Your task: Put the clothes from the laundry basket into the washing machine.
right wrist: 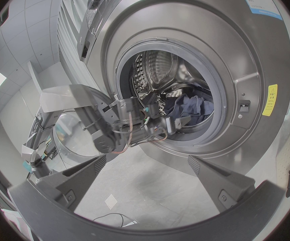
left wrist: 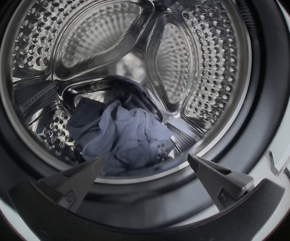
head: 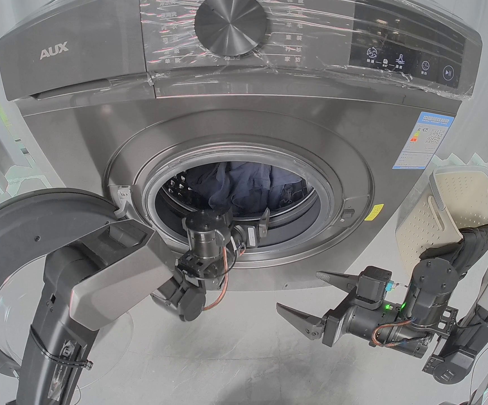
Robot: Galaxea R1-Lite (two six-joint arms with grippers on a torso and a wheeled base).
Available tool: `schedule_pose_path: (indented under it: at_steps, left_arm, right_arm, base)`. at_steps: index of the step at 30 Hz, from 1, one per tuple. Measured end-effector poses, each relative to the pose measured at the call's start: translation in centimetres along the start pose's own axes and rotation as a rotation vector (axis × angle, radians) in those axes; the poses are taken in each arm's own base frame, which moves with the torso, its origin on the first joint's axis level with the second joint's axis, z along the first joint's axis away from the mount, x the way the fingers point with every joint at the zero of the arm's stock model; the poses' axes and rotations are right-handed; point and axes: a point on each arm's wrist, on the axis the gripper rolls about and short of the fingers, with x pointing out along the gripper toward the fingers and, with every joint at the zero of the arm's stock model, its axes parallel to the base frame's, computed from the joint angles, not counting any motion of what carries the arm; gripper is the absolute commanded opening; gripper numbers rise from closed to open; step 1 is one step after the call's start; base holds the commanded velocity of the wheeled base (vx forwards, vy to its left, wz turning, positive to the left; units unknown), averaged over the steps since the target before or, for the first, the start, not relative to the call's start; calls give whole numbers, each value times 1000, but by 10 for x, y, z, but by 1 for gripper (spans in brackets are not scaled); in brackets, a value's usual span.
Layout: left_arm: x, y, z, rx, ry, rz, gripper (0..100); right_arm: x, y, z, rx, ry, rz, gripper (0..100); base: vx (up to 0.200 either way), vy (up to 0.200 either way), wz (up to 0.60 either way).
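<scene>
The right end effector (head: pixel 298 291) hangs low over the floor (head: pixel 244 350), wide open and empty, and the left end effector (left wrist: pixel 146 157) sits at the mouth of the washing machine (head: pixel 86 130), open and empty too. Past it, blue clothes (left wrist: pixel 125 138) lie heaped in the drum (left wrist: pixel 205 51). A dark cloth (head: pixel 471 242) hangs over the laundry basket (head: pixel 469 192) rim; a poor grab could drop it on the floor.
</scene>
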Motion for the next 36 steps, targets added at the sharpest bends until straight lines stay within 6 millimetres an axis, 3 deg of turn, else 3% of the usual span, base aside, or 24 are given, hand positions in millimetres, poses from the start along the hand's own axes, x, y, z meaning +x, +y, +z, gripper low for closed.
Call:
schedule_pose_path:
  at_steps: [10,20,27,36]
  left_arm:
    - [-91,-9,-1,22,126,-89,100]
    - [-186,-16,57,-6,106,-204,100]
    - [-230,-5,78,-2,100,-222,100]
    - [-267,19,92,17,87,-177,100]
  right_arm:
    - [-17,-2,7,1,-20,-17,100]
    - [-54,-5,3,19,17,-48,100]
    - [-74,-10,4,28,9,-119,100]
    - [-95,-18,16,39,-37,-258,100]
  base:
    - [0,0,0]
    - [0,0,0]
    - [-114,0,0]
    - [-200,0,0]
